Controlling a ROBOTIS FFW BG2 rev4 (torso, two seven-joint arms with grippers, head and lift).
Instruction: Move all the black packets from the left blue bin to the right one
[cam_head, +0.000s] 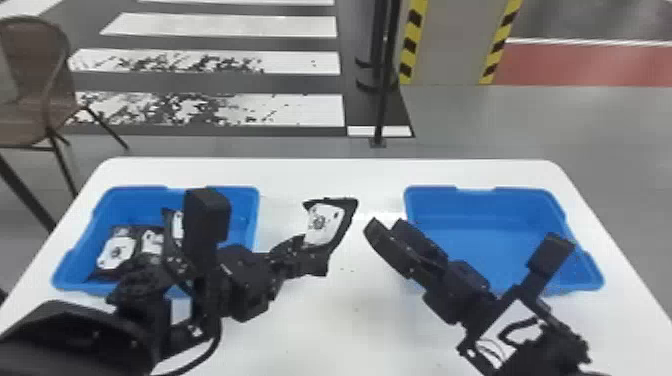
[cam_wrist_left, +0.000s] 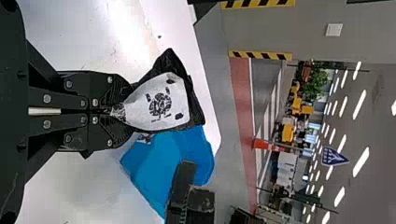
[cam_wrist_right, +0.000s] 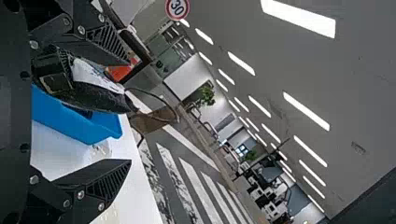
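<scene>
My left gripper (cam_head: 300, 251) is between the two bins, above the white table, shut on a black packet (cam_head: 324, 222) with a white label. In the left wrist view the packet (cam_wrist_left: 161, 103) is pinched by one end in the left gripper (cam_wrist_left: 120, 110). Facing it from the right is my right gripper (cam_head: 391, 229), near the right blue bin's (cam_head: 480, 225) left wall; the right gripper (cam_wrist_right: 128, 112) is open, its fingers apart, with the held packet (cam_wrist_right: 100, 86) beyond them. Several black packets (cam_head: 117, 252) lie in the left blue bin (cam_head: 220, 190), partly hidden by the left arm.
The white table (cam_head: 340, 325) carries both bins, with a wide gap between them. A brown chair (cam_head: 30, 95) stands on the floor beyond the table's left side, and a thin black post (cam_head: 382, 100) rises behind the far edge.
</scene>
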